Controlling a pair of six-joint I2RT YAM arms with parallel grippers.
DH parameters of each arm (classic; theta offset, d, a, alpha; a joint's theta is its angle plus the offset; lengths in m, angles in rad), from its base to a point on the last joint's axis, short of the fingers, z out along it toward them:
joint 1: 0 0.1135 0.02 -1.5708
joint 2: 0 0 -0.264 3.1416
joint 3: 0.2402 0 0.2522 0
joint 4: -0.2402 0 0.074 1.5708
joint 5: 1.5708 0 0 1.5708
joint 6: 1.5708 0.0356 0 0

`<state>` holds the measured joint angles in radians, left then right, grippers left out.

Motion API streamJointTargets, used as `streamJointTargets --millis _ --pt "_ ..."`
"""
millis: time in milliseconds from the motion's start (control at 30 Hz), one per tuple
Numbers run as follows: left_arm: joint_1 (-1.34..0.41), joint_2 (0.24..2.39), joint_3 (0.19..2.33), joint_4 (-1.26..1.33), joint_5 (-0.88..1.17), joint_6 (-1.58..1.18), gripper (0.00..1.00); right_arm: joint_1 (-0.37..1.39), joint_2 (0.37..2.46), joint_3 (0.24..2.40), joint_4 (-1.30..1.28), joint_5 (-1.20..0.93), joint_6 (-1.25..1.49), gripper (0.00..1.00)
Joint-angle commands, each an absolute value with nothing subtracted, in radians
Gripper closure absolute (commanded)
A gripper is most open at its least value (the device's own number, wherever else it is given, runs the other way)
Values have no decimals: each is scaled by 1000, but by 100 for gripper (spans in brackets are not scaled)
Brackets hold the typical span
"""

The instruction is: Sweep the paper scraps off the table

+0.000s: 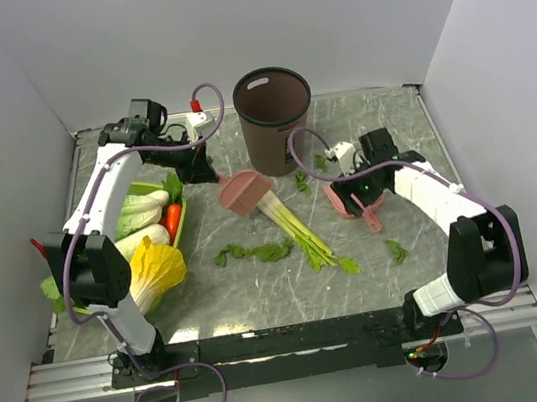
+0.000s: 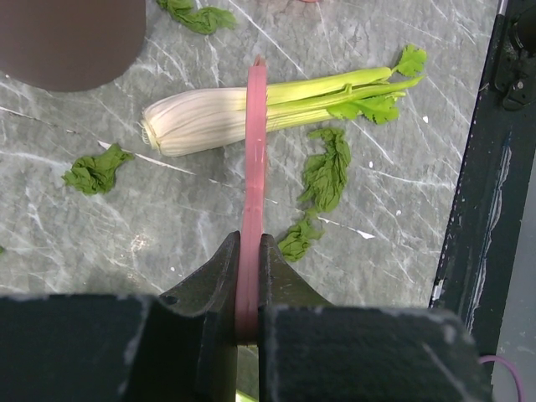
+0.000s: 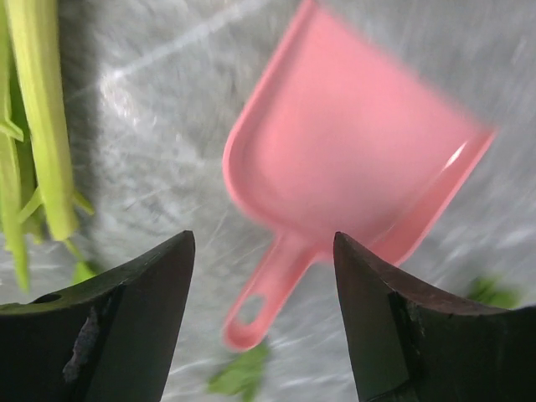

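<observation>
Top view: shows small ragged dark-green paper scraps [image 1: 256, 253] strewn over grey-green marbled table [image 1: 264, 303], around leek-like stalk [image 1: 298, 232].
Left wrist: shows left gripper [image 2: 249, 251] clamped on thin pink plastic brush [image 2: 254, 151].
Right wrist: shows right gripper [image 3: 264, 251] spread wide, empty, above pink plastic dustpan [image 3: 352, 159].
Likely featherlight, limp: better swept than pinched.

Bright, even light; the pink dustpan [image 3: 352, 159] is motion-blurred.
</observation>
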<state>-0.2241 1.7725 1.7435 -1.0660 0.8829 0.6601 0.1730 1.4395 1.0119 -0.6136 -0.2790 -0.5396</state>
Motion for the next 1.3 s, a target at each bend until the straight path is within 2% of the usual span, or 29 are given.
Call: streamJointTargets --millis 0,233,500,933,1267 --pt "-229 1727 1747 -1048 916 653 99 170 1373 925 -649 -193 -296 25" --pt "-229 1753 1779 -1071 911 644 99 163 1364 890 -629 -126 -238 19" --pt "-235 1744 1776 -1054 897 624 99 147 1413 882 -612 -84 -235 21" --pt "-236 1740 1770 -1057 882 626 99 123 1523 926 -574 -155 -236 35" --pt "-236 1710 1729 -1032 877 614 99 117 1557 927 -571 -129 -233 43"
